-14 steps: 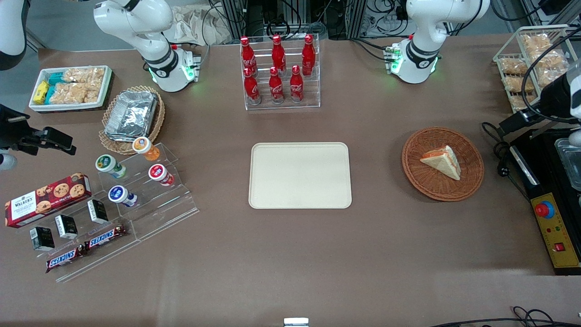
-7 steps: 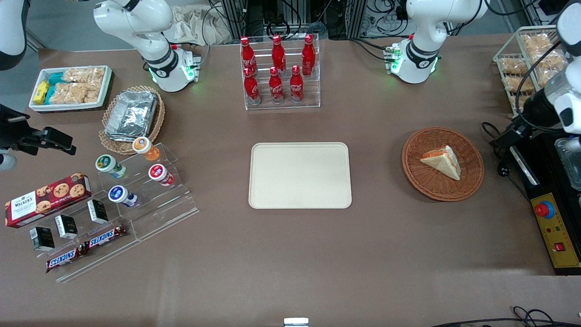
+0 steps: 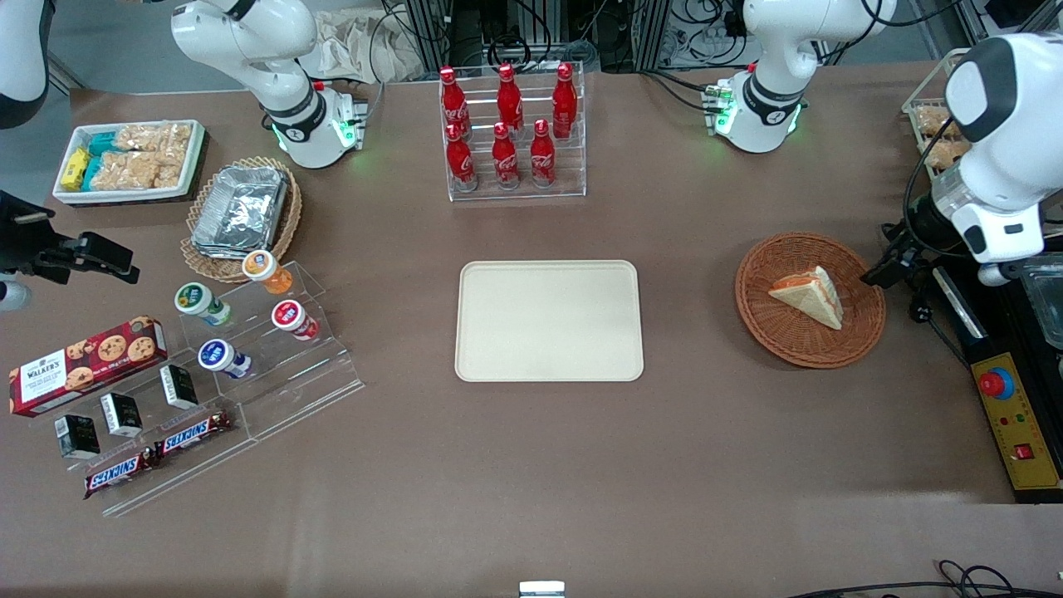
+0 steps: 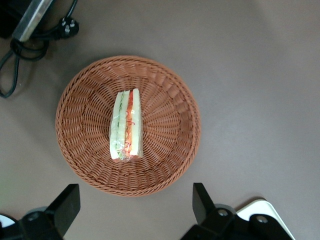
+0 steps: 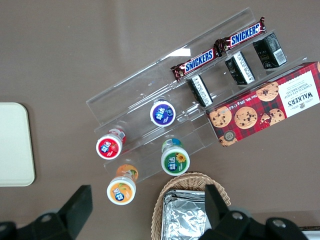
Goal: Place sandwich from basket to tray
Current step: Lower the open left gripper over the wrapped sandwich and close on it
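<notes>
The sandwich (image 3: 810, 296), a white wedge with red and green layers, lies in the round reddish-brown basket (image 3: 751, 282). The cream tray (image 3: 549, 321) lies flat at the table's middle with nothing on it. My left gripper (image 3: 882, 271) hangs above the table beside the basket's rim, on the side toward the working arm's end. In the left wrist view the gripper (image 4: 134, 205) is open, its black fingers (image 4: 67, 205) spread wide over bare table just short of the basket (image 4: 170, 95). The sandwich (image 4: 126, 125) shows edge-on there. A tray corner (image 4: 265, 212) also shows.
A black control box (image 3: 1009, 399) and cables (image 3: 913, 274) lie close to the gripper. A wire rack of snack bags (image 3: 934, 133) stands farther from the camera. A rack of red bottles (image 3: 511, 133) stands farther than the tray. Snack stands (image 3: 224, 365) lie toward the parked arm's end.
The left arm has swung in from the table's end toward the basket, bringing the gripper down beside its rim. Sandwich, basket and tray have not moved.
</notes>
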Tool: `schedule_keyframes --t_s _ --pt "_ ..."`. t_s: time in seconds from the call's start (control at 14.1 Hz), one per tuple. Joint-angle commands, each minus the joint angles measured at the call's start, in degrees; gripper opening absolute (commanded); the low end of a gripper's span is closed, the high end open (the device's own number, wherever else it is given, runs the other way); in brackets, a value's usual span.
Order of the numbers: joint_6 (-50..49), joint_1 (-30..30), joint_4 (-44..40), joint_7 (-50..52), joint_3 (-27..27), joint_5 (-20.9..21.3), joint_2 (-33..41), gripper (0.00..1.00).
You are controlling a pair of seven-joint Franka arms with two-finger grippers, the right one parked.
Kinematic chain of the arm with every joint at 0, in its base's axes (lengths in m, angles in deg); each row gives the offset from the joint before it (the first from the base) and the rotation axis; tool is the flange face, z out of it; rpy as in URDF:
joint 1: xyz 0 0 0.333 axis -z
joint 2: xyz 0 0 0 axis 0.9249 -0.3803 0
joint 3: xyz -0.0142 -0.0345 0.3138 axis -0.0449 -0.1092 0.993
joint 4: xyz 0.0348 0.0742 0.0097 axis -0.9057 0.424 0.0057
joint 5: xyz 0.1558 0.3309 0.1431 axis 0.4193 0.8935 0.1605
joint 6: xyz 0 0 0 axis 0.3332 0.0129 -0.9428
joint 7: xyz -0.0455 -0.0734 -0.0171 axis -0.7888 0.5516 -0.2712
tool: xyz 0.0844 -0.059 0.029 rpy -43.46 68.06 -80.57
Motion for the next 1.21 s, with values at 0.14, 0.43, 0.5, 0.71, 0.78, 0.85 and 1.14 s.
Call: schedule_keyframes --t_s 0.14,0.43,0.5,0.71,0.78,0.85,1.14 --pt "8.37 -0.24 7.57 1.71 -0.42 0.0 0.45 1.0" --pt "18.38 -0.24 14.95 1.8 -0.42 -0.18 -1.57 1.0" --pt "21.02 -0.24 16.63 1.71 -0.42 -0.18 -2.27 1.0" --pt "25.25 -0.33 18.57 1.71 -0.33 -0.18 -4.82 1.0" --pt "26.83 -0.33 19.54 1.71 -0.33 -0.18 -5.43 1.0" --pt "29.11 -0.33 20.59 1.71 -0.24 -0.18 -6.22 1.0" --pt "35.01 -0.77 22.71 1.71 -0.24 -0.18 -9.39 1.0"
